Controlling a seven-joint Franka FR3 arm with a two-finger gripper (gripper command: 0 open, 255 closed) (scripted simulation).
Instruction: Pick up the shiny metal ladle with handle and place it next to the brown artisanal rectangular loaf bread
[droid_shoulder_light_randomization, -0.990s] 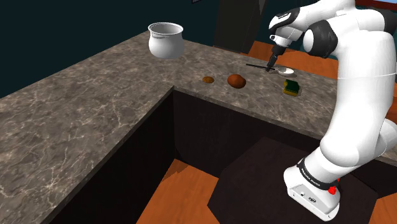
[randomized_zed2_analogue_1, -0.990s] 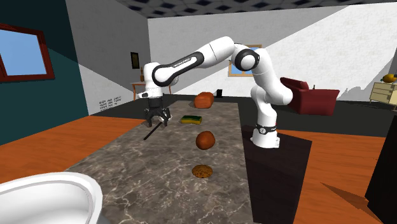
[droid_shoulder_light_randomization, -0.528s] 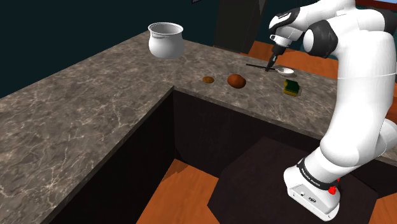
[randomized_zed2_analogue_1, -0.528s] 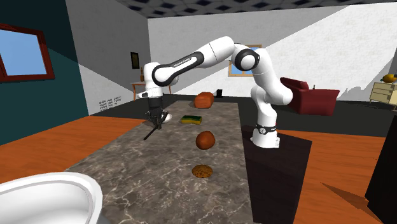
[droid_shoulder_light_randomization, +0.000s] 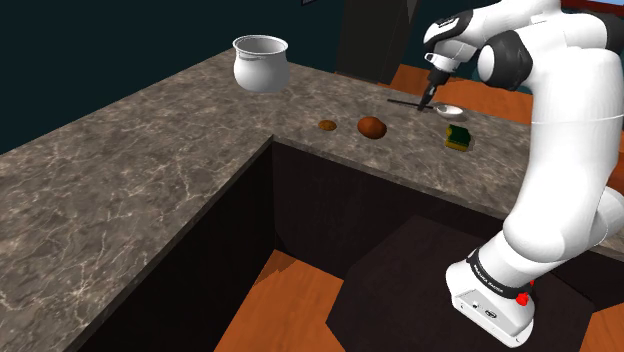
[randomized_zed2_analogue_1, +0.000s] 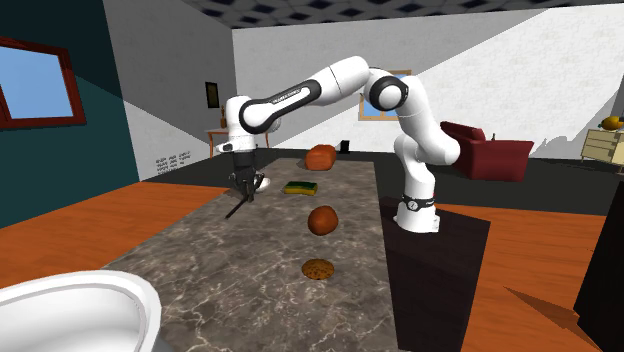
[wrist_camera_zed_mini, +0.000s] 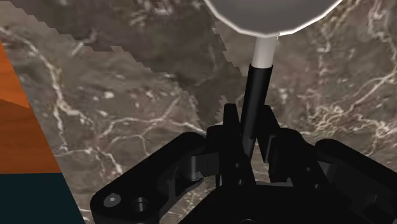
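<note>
The ladle has a pale grey bowl (wrist_camera_zed_mini: 273, 16) and a thin black handle (wrist_camera_zed_mini: 256, 89). In the shoulder view its bowl (droid_shoulder_light_randomization: 449, 111) lies on the dark marble counter (droid_shoulder_light_randomization: 150, 190) at the far end, under the hand. My gripper (wrist_camera_zed_mini: 250, 121) is shut on the handle, with both black fingers clasping it. The second exterior view has the gripper (randomized_zed2_analogue_1: 245, 188) pointing down and the handle (randomized_zed2_analogue_1: 238, 208) slanting out below it. An orange-brown rectangular loaf (randomized_zed2_analogue_1: 320, 157) sits at the counter's far end, beyond the sponge.
A green and yellow sponge (droid_shoulder_light_randomization: 457, 137) lies close to the ladle. A round brown lump (droid_shoulder_light_randomization: 371, 126) and a small flat cookie (droid_shoulder_light_randomization: 327, 125) sit nearer the counter's inner corner. A white pot (droid_shoulder_light_randomization: 262, 63) stands further along. The counter's edge drops to an orange floor.
The fingers stood apart around the handle one second ago and have closed onto it. Since then the hand and ladle have hardly moved.
</note>
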